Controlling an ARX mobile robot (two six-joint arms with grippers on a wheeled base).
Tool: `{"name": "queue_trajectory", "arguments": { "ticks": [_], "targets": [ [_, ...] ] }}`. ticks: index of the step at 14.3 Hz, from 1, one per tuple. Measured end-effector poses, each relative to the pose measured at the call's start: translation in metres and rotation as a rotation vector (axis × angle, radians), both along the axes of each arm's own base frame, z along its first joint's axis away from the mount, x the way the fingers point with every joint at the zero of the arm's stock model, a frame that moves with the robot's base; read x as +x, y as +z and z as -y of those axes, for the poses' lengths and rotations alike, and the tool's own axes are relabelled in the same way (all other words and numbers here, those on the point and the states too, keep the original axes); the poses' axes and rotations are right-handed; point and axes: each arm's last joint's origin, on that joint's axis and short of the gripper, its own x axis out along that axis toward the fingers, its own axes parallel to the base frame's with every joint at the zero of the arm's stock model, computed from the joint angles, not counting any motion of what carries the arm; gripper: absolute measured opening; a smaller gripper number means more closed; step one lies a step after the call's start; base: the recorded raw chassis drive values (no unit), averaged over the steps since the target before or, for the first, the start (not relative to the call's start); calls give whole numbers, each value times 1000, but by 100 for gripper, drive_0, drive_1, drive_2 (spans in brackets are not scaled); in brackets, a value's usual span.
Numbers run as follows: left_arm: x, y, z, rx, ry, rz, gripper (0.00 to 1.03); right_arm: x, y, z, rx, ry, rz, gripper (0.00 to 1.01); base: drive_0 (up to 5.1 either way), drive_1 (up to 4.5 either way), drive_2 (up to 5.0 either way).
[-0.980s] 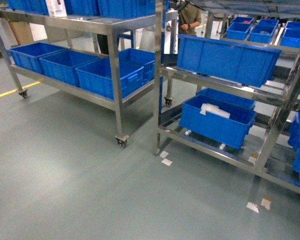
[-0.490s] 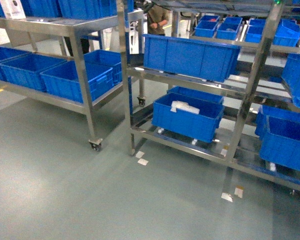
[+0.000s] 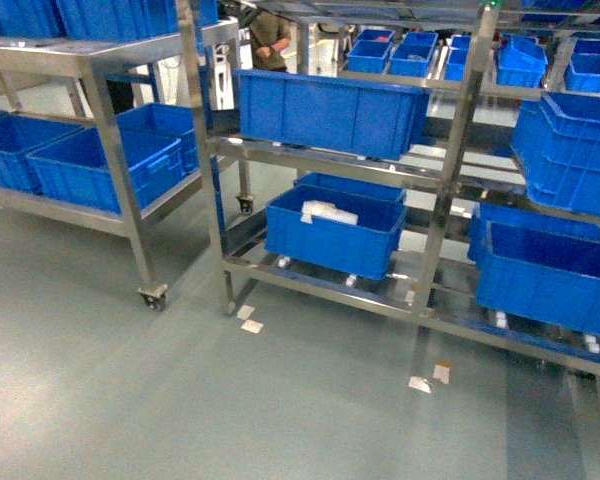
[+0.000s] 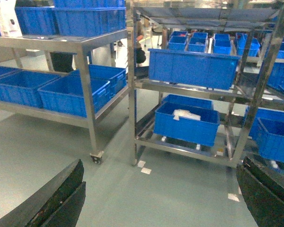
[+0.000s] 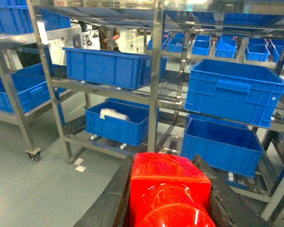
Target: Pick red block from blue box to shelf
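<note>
The right claw [image 5: 168,208] is clamped on the red block [image 5: 168,189], so the pick looks done. The blue box is out of sight. What remains is reaching the shelf [image 3: 450,170] ahead and setting the block on a tier. The left claw [image 4: 151,208] gapes wide, holding nothing.

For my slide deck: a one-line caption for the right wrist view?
Right gripper shut on a glossy red plastic block, facing a stainless-steel shelf of blue crates.
</note>
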Motion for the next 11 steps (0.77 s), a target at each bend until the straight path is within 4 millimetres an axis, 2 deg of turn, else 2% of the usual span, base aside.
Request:
{"name": "queue_trajectory", "arguments": {
  "ticks": [11],
  "targets": [
    [0,0,0,0,0,0,98,0,0,0,0,0,0,28,-127,-127,-127]
  ]
}}
